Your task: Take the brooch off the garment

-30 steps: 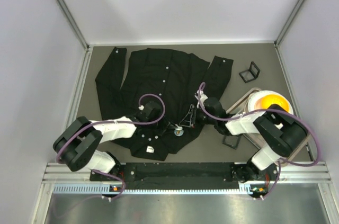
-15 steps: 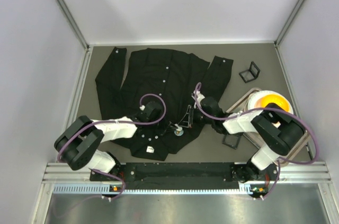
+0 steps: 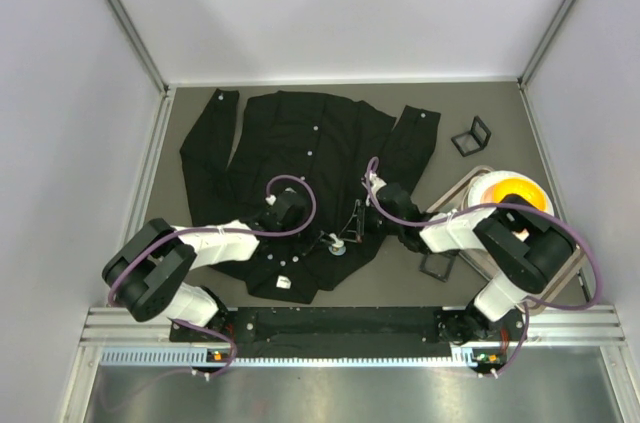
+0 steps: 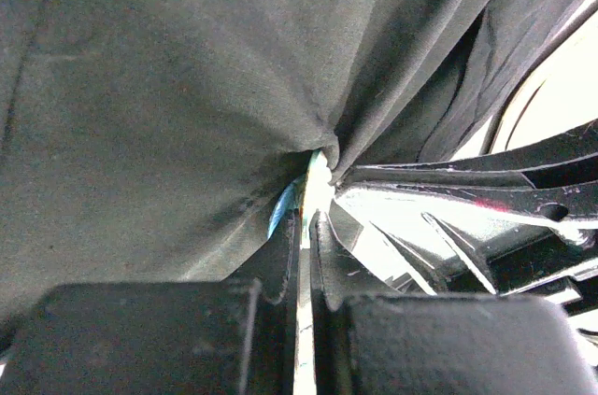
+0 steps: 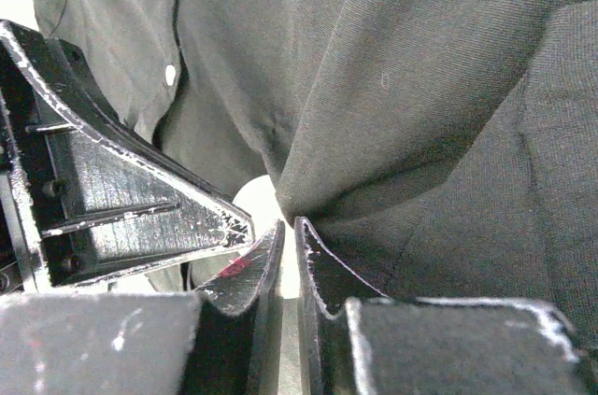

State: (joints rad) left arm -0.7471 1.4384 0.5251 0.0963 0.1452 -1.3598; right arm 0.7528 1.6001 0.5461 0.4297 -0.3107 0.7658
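Black cloth covers most of the grey tabletop (image 3: 480,103). The garment (image 3: 300,143) lies flat and spread with its sleeves out to either side. A row of small white buttons (image 3: 315,128) runs down its front, and a white tag (image 3: 283,283) sits near the hem on the near edge.

The brooch (image 3: 340,249) is a small pale disc on the lower front of the shirt, right of the button row. Both arms reach in to it from opposite sides, and their tips almost meet just above it.

The left gripper (image 3: 328,241) has its jaws pressed nearly together, with only a thin bright slit between them in its wrist view. A sliver of blue shows at the tip of one finger (image 4: 280,264). Whether anything is caught in the slit cannot be told.

The right gripper (image 3: 347,234) is closed to a narrow gap. The shirt fabric puckers into a tight fold right at its fingertips, so it is pinching the cloth. In its wrist view a pale rounded patch sits between the two grippers, too washed out to make out.

To the right, well clear of the shirt, an orange-and-white bowl (image 3: 505,193) rests on a metal tray (image 3: 570,273). A small black frame (image 3: 472,135) stands beyond it.
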